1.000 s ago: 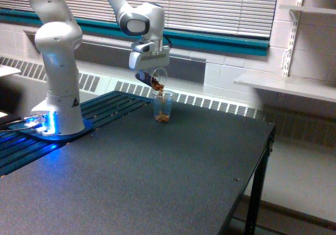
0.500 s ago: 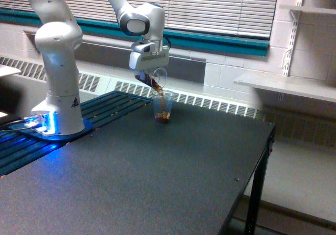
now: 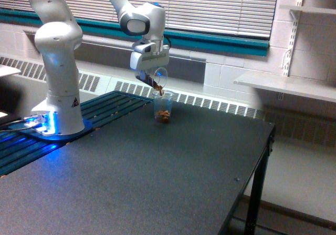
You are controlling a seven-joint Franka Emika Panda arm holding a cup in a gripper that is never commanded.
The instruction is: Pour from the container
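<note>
The white arm rises from its base at the exterior view's left, reaches up out of the top of the picture and comes back down, so that the wrist hangs above the far part of the counter. The gripper points sideways, its jaws closed on the container — a clear cup, tipped steeply with its round rim toward the exterior view's right and downward. Brown bits show at its lower lip, just over the mouth of the second cup, which stands upright on the counter directly beneath, touching nothing else, with brown material lying in its bottom.

The counter is dark and speckled, with a black leg at its far right corner. A blue light glows at the arm's base, beside dark slats. Behind run a white radiator grille, a teal band and closed window blinds; a white shelf on wall brackets stands at the exterior view's right.

Counted: one arm, two clear cups — one held, one standing — and one counter.
</note>
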